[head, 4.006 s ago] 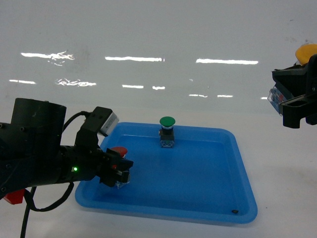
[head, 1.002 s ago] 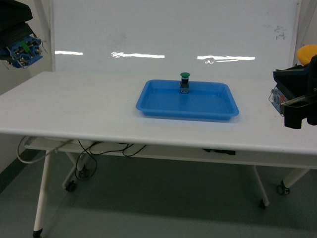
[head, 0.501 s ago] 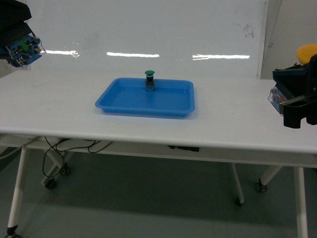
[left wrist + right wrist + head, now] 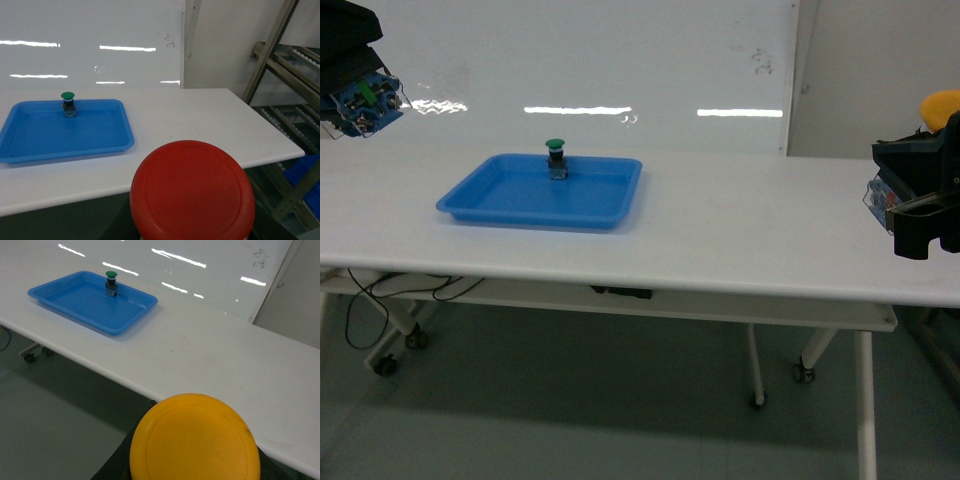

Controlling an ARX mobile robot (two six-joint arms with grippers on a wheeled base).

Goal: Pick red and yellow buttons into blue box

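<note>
The red button's cap (image 4: pixel 192 192) fills the bottom of the left wrist view, and my left gripper is shut on it with its fingers hidden behind the cap. In the head view the left gripper (image 4: pixel 356 88) is raised at the top left, the button's clear base showing in it. The yellow button (image 4: pixel 195 440) fills the bottom of the right wrist view. My right gripper (image 4: pixel 908 190) is shut on it at the right edge, with the yellow cap (image 4: pixel 940 104) on top. Blue plastic (image 4: pixel 306 172) shows low beside a rack; I cannot tell whether it is the blue box.
A shallow blue tray (image 4: pixel 520 212) lies on the long white table (image 4: pixel 740 230), with a green button (image 4: pixel 556 158) standing at its far side. A metal rack (image 4: pixel 287 75) stands past the table's right end. Cables hang under the table at the left.
Four seconds ago my left gripper was at the red button in the tray; it is now raised. Over the last second the table and tray have slid left in the head view.
</note>
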